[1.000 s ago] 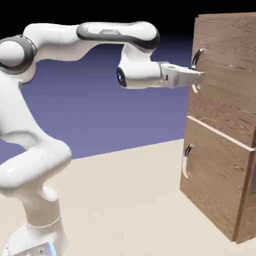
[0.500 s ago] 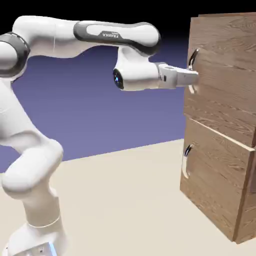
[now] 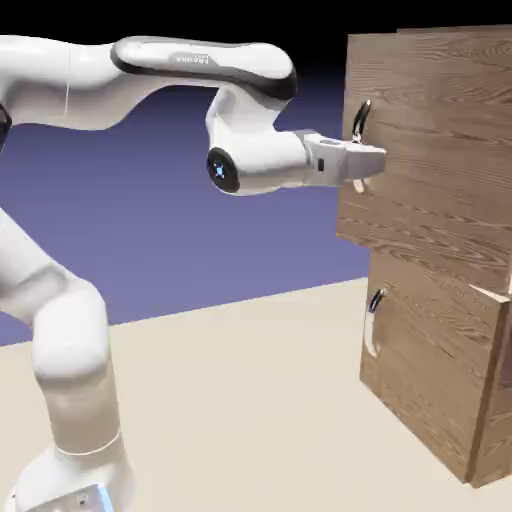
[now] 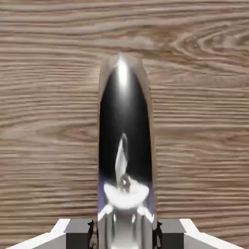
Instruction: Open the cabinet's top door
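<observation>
So your claw [image 3: 372, 163] is pinching the top door's curved silver handle [image 4: 124, 126], one fingertip on each side of the bar, with wood grain filling the view behind it. The top door [image 3: 435, 150] is partway open over on the exterior view's right, its free edge sticking out past the lower door [image 3: 430, 370], which sits shut with its own silver handle [image 3: 373, 322].

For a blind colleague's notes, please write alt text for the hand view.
A curved silver handle stands between the closed-in gripper tips at the bottom edge; behind it, brown wood-grain door fills the picture.
</observation>
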Robot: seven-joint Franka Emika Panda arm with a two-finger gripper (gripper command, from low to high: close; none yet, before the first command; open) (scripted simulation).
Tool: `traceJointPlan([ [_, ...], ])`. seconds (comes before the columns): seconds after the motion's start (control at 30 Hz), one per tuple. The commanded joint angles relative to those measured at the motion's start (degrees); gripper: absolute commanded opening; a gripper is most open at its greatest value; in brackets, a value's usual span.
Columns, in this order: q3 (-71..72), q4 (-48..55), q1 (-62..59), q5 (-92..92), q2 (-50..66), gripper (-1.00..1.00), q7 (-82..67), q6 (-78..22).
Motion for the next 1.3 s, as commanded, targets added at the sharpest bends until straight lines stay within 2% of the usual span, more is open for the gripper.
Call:
traceJointPlan([
  [0.0, -1.3, -1.0, 1.0, -2.4, -0.9, -1.00, 1.7, -0.7],
  [0.33, -13.0, -9.3, 5.2, -27.4, -10.2, -1.00, 17.0, -11.8],
  [0.63, -26.1, -11.2, 3.2, -49.3, -14.9, -1.00, 26.4, -31.3],
  [0.97, -44.0, -2.6, 5.8, -66.0, -10.6, -1.00, 28.9, -56.2],
  [1.27, -62.4, 12.0, 17.6, -74.4, -2.8, -1.00, 28.2, -77.2],
])
